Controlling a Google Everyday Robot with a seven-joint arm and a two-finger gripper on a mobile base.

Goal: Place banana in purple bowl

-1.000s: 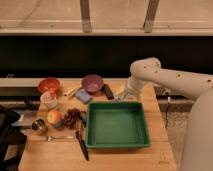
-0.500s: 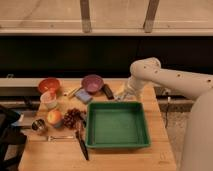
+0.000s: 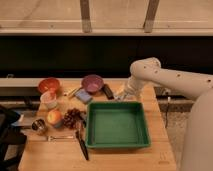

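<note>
The task had hardly begun at this moment, as I judged it. The banana (image 3: 73,91) lay on the bench (image 3: 155,112), a slim yellow-tan shape in the upper left part of the frame. It sat between the orange-red bowl (image 3: 49,85) and the purple bowl (image 3: 92,82), just beside the purple bowl's lower left edge and not inside it. The purple bowl looked empty as far as I could see into it. My end effector (image 3: 121,95) hung near the middle of the frame, low over the bench at the upper edge of the green tray (image 3: 117,145). It was to the right of a small dark object (image 3: 108,91) and to the right of the purple bowl. I could not tell whether it was open or closed, and I could make out nothing yellow in it. It was well apart from the banana, with the purple bowl, a blue sponge (image 3: 84,96) and the dark object lying between us. So, in my reckoning, everything was left to do: reach leftward past the bowl, take hold of the banana, lift it and set it into the purple bowl. The pale cup (image 3: 48,99) and the round fruit (image 3: 54,117) further left were no part of the job.
</note>
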